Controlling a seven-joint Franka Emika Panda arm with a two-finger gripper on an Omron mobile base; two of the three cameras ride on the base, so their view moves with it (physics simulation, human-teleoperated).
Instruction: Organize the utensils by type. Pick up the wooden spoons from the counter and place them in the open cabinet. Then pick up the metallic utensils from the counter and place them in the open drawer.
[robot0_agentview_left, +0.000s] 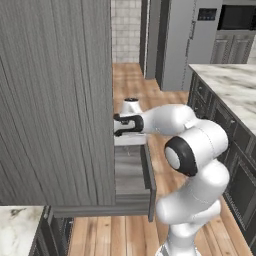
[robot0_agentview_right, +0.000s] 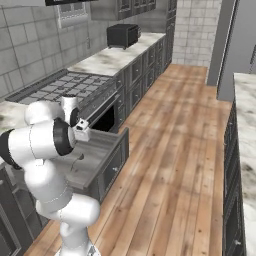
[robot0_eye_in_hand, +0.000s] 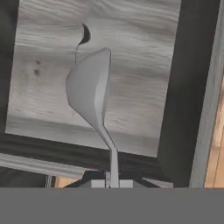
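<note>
Below your pincer (robot0_eye_in_hand: 113, 183) the open drawer (robot0_eye_in_hand: 131, 74) waits, and you're pinching the silvery spoon (robot0_eye_in_hand: 89, 94) bowl-down above it for dropping in.

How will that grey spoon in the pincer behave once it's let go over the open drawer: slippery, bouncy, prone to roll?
The metal spoon looks smooth, so probably slippery; the pincer grips only the thin handle end, so it may pivot. It seems slim and rigid, likely light. Dropped onto the open drawer floor, its curved bowl could rock or skid rather than roll.
</note>
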